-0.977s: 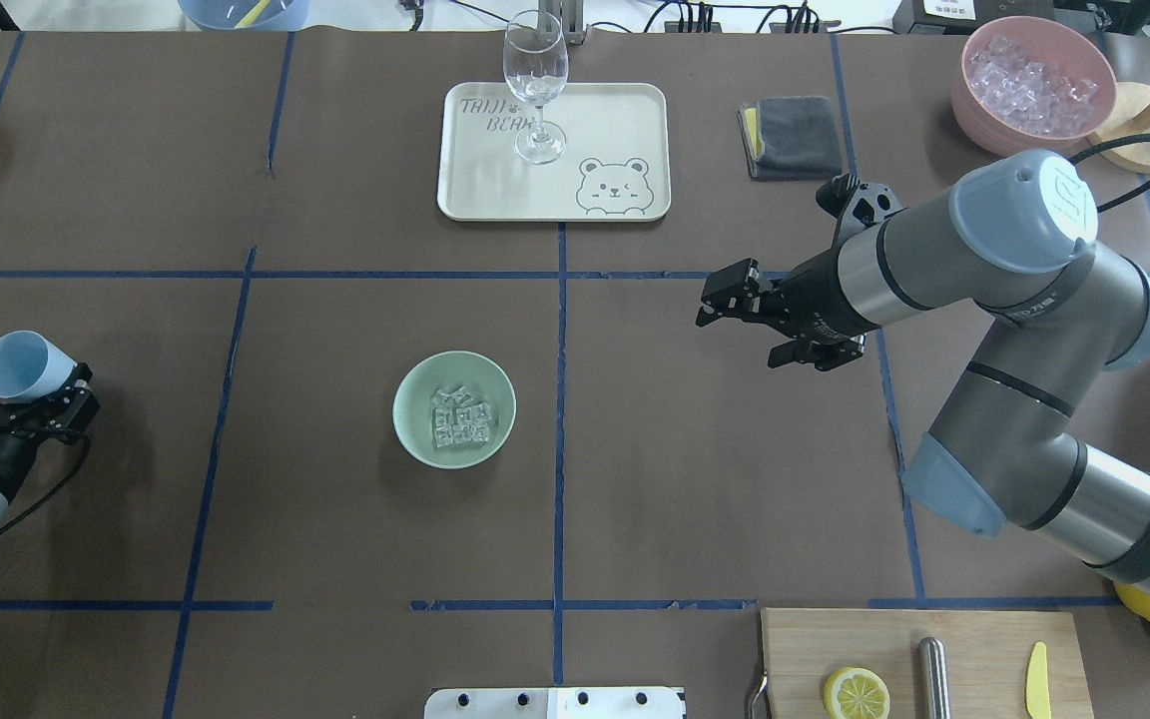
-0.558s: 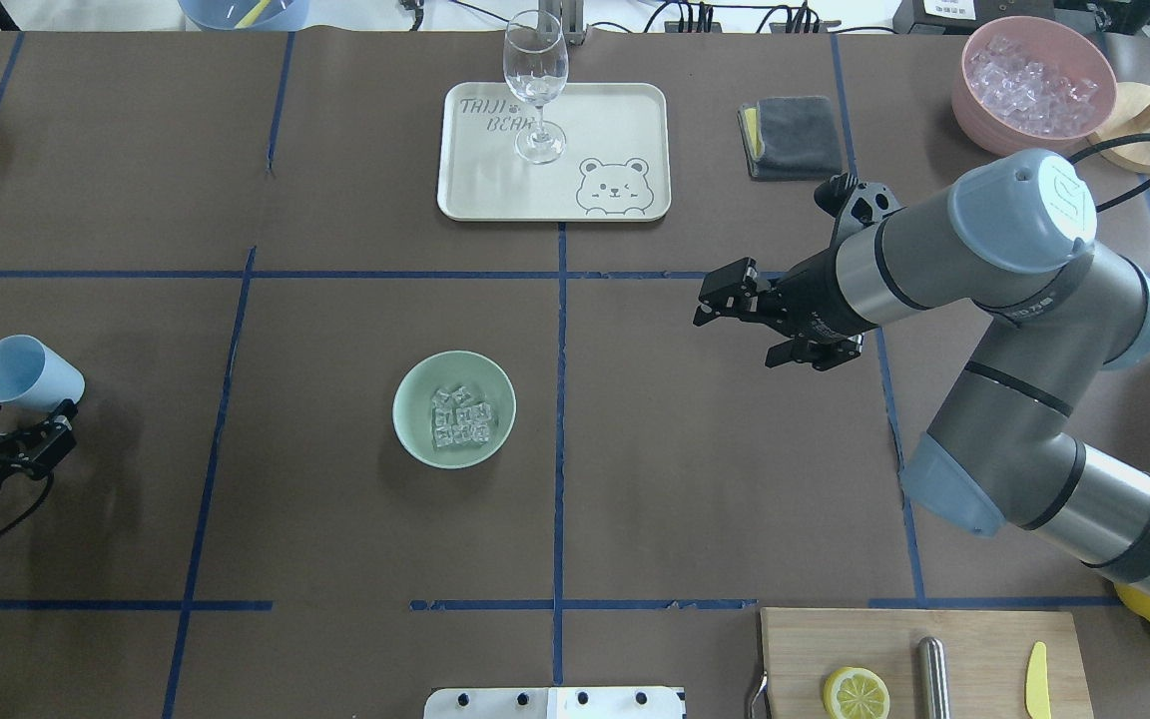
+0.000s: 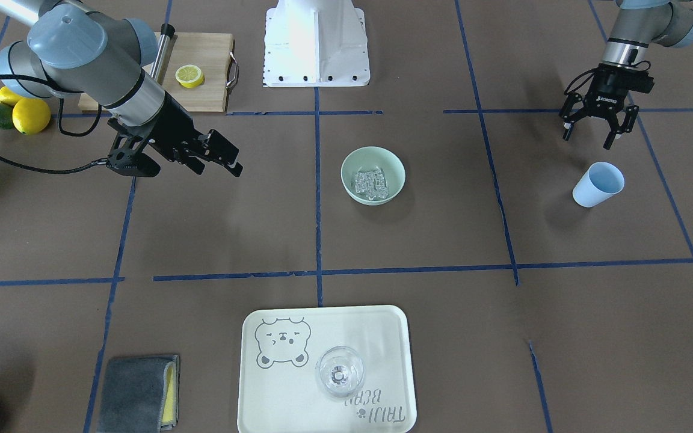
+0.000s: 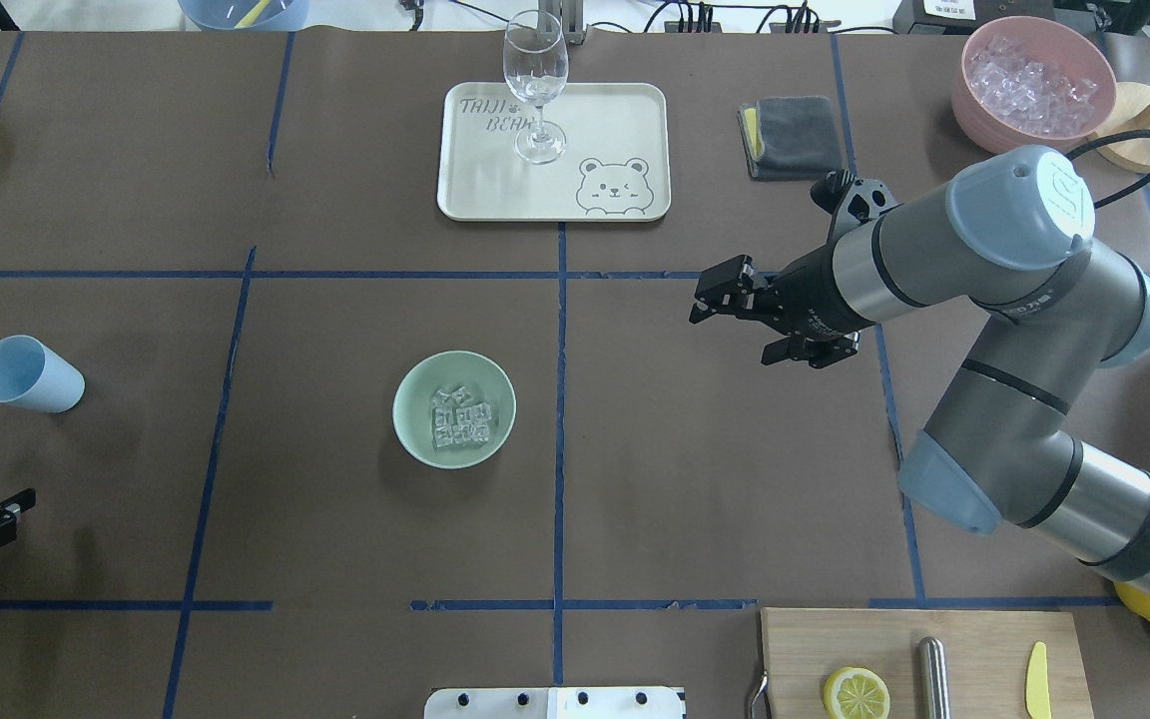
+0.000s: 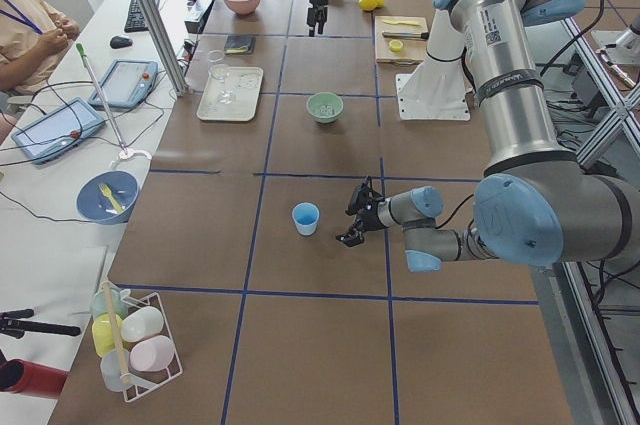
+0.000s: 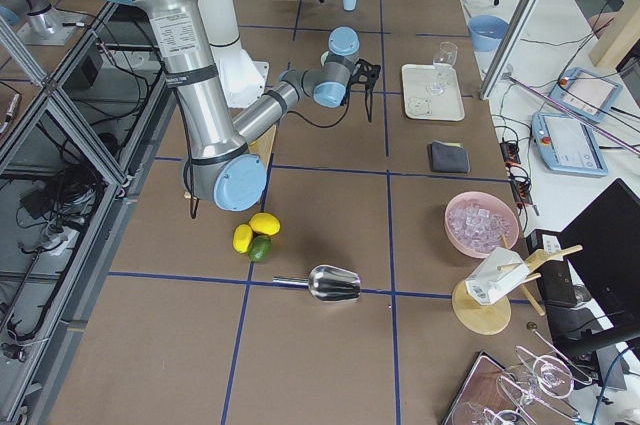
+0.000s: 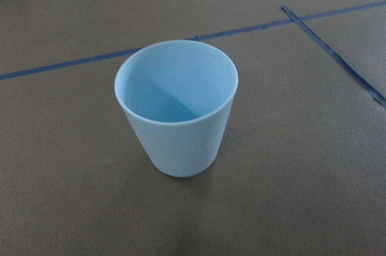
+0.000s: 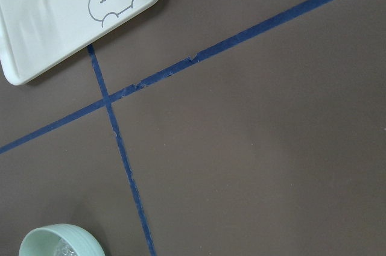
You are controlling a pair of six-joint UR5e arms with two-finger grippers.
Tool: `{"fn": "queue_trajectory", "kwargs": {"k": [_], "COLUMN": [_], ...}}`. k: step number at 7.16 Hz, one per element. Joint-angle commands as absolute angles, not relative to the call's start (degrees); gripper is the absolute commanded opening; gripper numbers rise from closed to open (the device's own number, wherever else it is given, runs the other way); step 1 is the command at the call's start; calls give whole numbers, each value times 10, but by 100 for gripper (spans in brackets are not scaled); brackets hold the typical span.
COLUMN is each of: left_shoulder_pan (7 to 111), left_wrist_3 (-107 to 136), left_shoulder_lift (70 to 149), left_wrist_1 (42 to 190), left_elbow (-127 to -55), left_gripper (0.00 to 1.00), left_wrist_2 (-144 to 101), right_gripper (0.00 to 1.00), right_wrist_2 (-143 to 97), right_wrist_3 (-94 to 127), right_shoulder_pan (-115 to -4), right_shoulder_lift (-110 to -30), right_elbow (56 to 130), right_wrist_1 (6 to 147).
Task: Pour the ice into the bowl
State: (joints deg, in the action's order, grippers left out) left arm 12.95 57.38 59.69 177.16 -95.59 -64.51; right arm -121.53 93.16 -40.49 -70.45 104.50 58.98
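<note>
Overhead layout, bearings taken from the bowl [image 4: 413,394]: blue cup [image 4: 26,373] upright at 9 o'clock, well apart; tray [image 4: 635,110] with wine glass [image 4: 535,80] at 12 o'clock; grey cloth [image 4: 800,135] at 1 o'clock. Left gripper [image 3: 590,135] near the cup, fingers spread, empty. Right gripper [image 4: 730,330] at 2 o'clock, fingers apart, empty. Bowl near table centre, round, pale mint, matte; ice [image 4: 462,419] a clear glassy cluster on its floor.

"TAIJI BEAR" in grey letters on the cream tray [image 4: 625,120], beside a winking bear-face drawing [image 4: 612,186]
</note>
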Motion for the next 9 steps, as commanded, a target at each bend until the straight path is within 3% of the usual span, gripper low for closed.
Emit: {"fn": "queue_trajectory", "kwargs": {"k": [1, 5, 8, 9], "left_shoulder_pan": [153, 332, 609, 629], "left_wrist_3": [557, 391, 203, 181], "left_shoulder_lift": [557, 574, 640, 648], "left_wrist_1": [1772, 1767, 1672, 1660], "left_elbow": [-977, -969, -962, -961], "left_gripper": [100, 100, 100, 100], "left_wrist_2": [-701, -905, -1112, -1119], "right_gripper": [100, 100, 100, 100], "right_wrist_2": [-1215, -1116, -1056, -1056], "right_wrist_3": [931, 956, 1009, 1003], "right_shoulder_pan": [-395, -290, -242, -241], "right_shoulder_lift": [-699, -623, -516, -502], "right_elbow": [1045, 1022, 903, 890], "right_wrist_1": [590, 597, 601, 611]}}
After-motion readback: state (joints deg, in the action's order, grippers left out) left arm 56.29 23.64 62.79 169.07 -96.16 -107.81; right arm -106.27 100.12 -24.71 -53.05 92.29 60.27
